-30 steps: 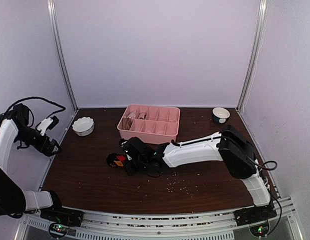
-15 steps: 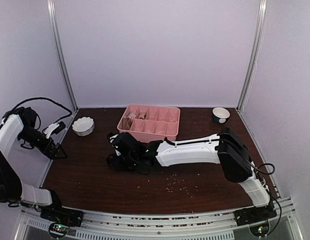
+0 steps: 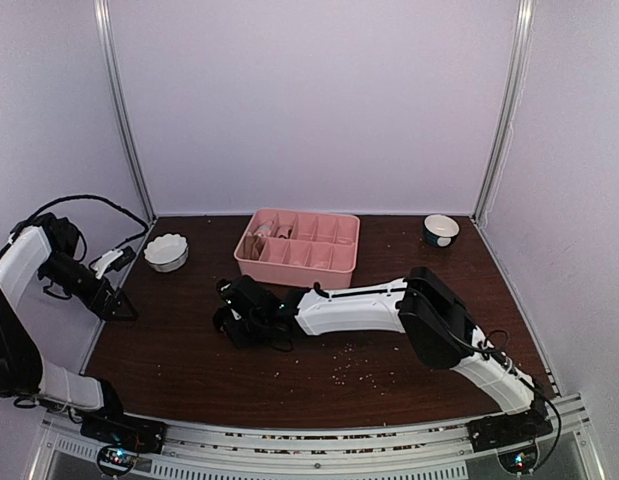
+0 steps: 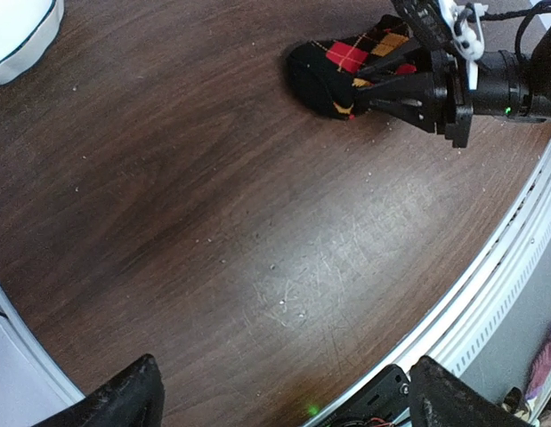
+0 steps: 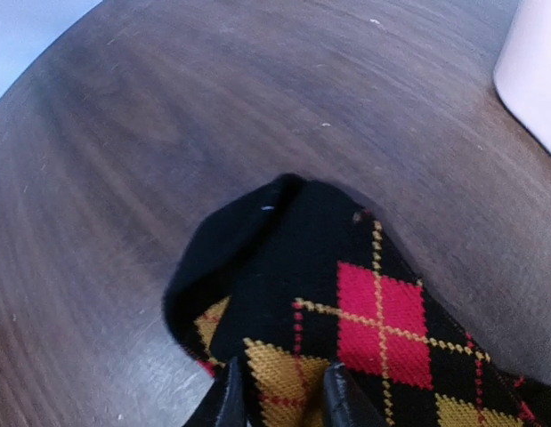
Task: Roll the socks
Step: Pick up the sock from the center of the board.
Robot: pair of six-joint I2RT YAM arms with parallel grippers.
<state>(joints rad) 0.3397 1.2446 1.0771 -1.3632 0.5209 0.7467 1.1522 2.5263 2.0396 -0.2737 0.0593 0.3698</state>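
The black sock [image 5: 346, 294] lies bunched up on the counter [image 5: 124, 133], on the near side of the pink tray [image 3: 334, 262]. The right tool [image 5: 284, 405] pinches one end of it. The left tool [image 4: 288, 400] is spread wide and holds nothing. I think the roll is only partly done.

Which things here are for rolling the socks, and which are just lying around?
For the job:
- black fabric sock with red and yellow diamonds
- right claw, gripping that sock

Just lying about:
- pink plastic compartment tray
- white scalloped bowl
- small dark bowl with a white inside
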